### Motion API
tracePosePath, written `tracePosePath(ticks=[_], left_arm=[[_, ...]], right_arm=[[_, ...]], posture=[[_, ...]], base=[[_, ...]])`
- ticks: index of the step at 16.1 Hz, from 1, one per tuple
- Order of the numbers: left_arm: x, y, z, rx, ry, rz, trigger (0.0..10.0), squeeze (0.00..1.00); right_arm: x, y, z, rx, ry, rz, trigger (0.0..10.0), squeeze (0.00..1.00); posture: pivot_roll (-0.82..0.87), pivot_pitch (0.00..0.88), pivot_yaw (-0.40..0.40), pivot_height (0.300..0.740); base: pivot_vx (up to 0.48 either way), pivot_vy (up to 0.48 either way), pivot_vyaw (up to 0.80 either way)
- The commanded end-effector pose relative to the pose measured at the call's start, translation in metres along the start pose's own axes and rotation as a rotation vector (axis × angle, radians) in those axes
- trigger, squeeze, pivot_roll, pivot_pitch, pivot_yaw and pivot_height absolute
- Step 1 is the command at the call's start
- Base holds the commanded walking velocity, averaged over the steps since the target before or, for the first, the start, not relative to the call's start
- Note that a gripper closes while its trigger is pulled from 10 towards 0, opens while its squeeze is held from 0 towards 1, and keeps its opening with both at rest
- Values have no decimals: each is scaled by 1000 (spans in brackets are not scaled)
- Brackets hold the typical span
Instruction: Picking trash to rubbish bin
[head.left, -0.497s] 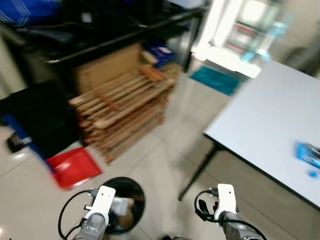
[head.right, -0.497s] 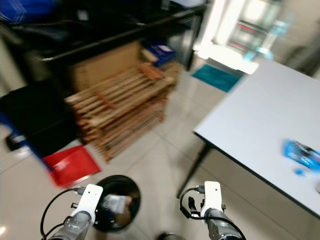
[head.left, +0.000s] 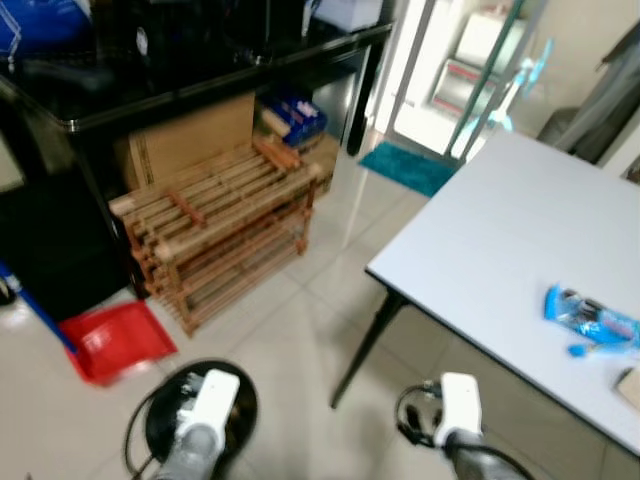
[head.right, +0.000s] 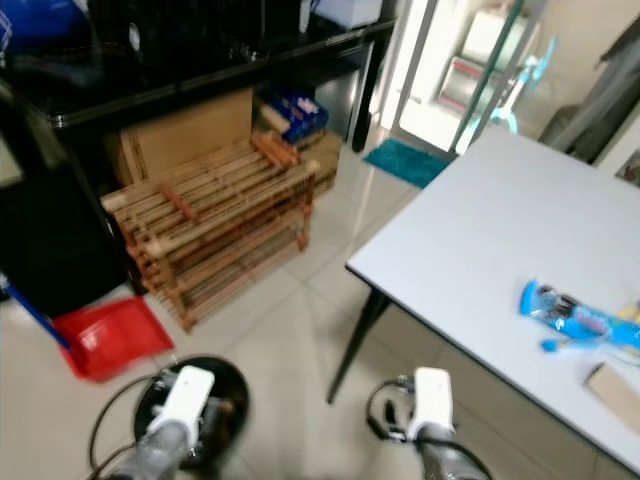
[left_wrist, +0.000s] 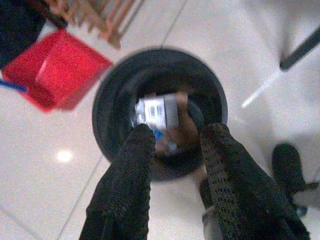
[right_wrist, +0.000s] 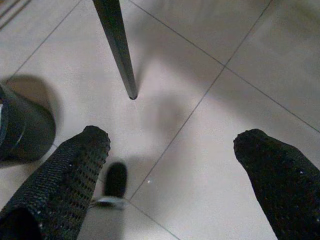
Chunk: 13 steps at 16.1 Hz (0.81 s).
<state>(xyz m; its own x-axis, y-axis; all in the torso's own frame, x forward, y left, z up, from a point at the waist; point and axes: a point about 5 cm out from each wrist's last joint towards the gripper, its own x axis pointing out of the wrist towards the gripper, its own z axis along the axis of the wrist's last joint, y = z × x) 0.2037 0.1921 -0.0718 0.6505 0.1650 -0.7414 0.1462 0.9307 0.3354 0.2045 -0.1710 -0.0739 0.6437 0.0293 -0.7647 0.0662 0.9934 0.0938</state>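
A round black rubbish bin (left_wrist: 107, 100) stands on the tiled floor with a white packet (left_wrist: 156, 111) and other scraps inside. My left gripper (left_wrist: 175, 132) hangs open right above it, nothing between its fingers. From the head the bin (head.left: 160, 420) lies partly under my left wrist (head.left: 205, 398). A blue wrapper (head.left: 588, 320) lies on the white table (head.left: 500, 240) at the right, with a tan piece (head.right: 615, 392) near it. My right gripper (right_wrist: 172, 140) is open and empty over bare floor beside the table leg (right_wrist: 117, 50).
A red dustpan (head.left: 110, 340) sits left of the bin and a wooden slatted rack behind it, under a black shelf (head.left: 200, 70) with a cardboard box (head.left: 190, 140). A teal mat (head.left: 405, 165) lies by the doorway. Open tiles run between bin and table.
The camera has swung right and steadied, so the picture is sharper. The table and blue wrapper sit more central, the bin lower. Both arms have moved a little.
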Motion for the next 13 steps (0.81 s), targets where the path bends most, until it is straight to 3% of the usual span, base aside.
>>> tracePosePath(ticks=[1,13], left_arm=[[1,-3,5,9,-10,-2,10000,0],[0,-4,5,8,-13,1,10000,0]], right_arm=[[-1,-9,0,8,13,-25,10000,0],[-1,-9,-2,3,28,-22,10000,0]], posture=[[-32,65,-112,740],[-32,74,-116,740]], base=[[0,-356,-675],[0,-354,-640]])
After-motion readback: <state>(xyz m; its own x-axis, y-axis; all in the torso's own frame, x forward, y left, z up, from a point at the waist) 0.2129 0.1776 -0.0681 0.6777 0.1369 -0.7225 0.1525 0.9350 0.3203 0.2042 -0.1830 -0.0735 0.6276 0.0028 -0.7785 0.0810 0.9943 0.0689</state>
